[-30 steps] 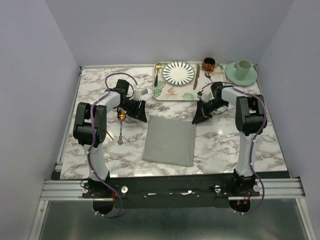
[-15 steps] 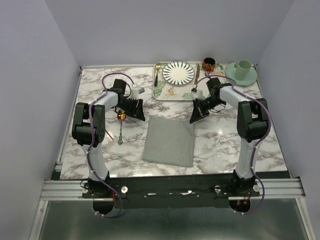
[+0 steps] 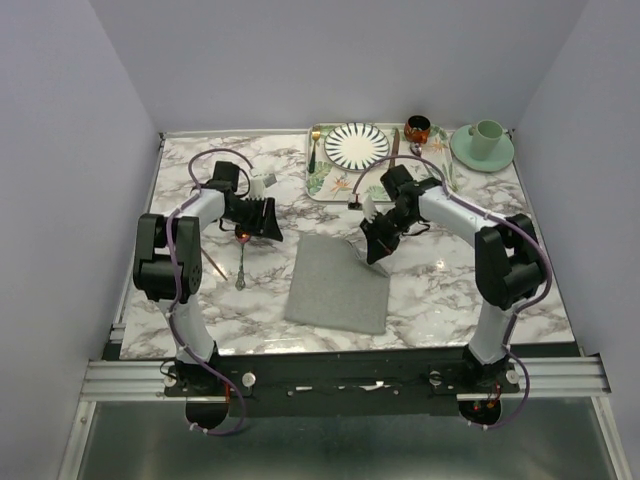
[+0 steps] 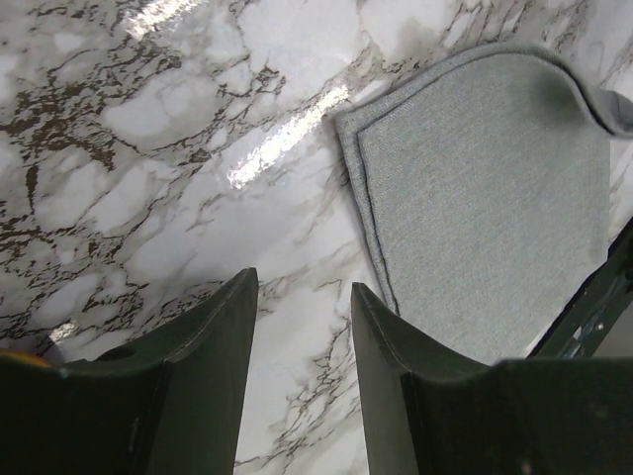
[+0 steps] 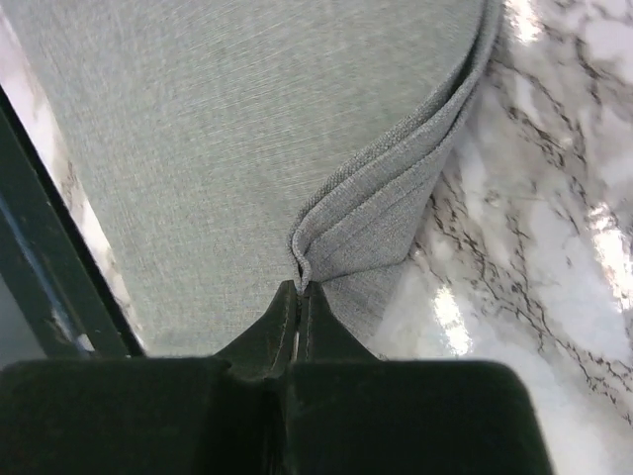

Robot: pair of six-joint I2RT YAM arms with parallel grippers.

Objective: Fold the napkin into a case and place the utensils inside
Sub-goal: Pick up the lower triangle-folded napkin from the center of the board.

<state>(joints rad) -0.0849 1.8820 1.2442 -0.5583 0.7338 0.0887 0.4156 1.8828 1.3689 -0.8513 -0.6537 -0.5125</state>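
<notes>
The grey napkin (image 3: 335, 288) lies flat in the middle of the marble table. My right gripper (image 3: 377, 252) is shut on its far right corner, which is lifted and curled inward. In the right wrist view the closed fingertips (image 5: 302, 289) pinch the doubled hem of the napkin (image 5: 227, 119). My left gripper (image 3: 264, 222) is open and empty, low over the marble just left of the napkin's far left corner (image 4: 346, 124); that corner shows in the left wrist view (image 4: 303, 297). The gold-bowled spoon (image 3: 241, 258) and the copper-pink fork (image 3: 215, 266) lie left of the napkin.
A leaf-patterned tray (image 3: 335, 182) at the back holds a striped plate (image 3: 357, 145), a gold fork with a dark handle (image 3: 314, 150) and a brown-handled knife (image 3: 393, 155). An orange cup (image 3: 417, 127) and a green cup on a saucer (image 3: 485, 142) stand at the back right.
My right gripper has moved left and toward the near edge, and the napkin's far right corner has lifted and curled inward with it. My left gripper has shifted slightly left.
</notes>
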